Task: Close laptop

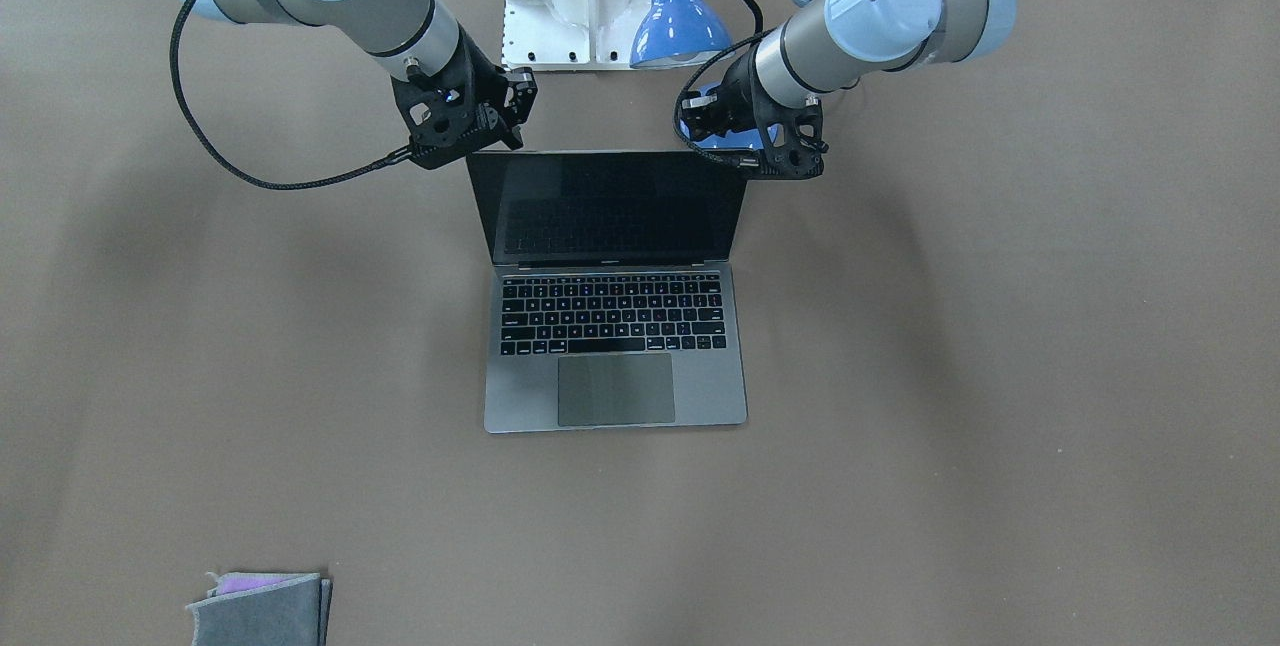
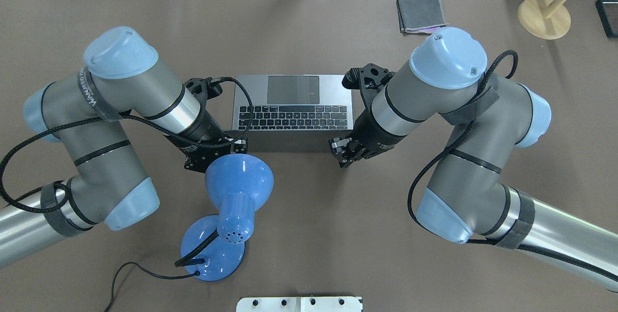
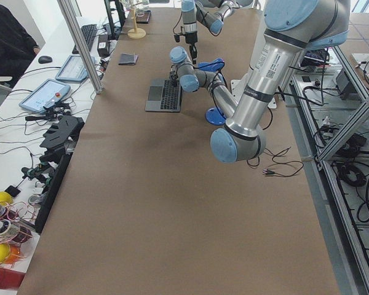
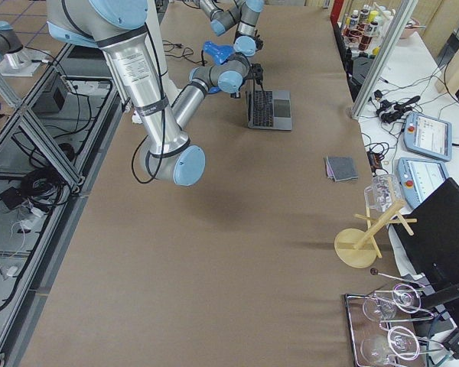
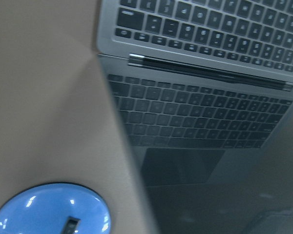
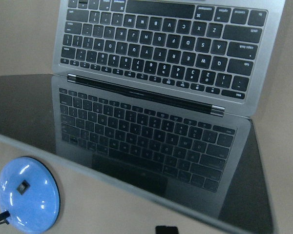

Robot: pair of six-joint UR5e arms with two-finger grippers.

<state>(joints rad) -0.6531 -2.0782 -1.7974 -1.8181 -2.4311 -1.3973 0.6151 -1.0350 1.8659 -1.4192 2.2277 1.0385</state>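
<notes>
One folded cloth (image 1: 262,608), one open laptop (image 1: 615,326), one blue lamp (image 1: 680,21), two pairs of jaws at the lid's corners, state unclear.

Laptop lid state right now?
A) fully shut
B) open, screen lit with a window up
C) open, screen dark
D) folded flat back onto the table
C: the laptop stands open with its keyboard exposed, and its screen is black, only faintly mirroring the keys.
</notes>
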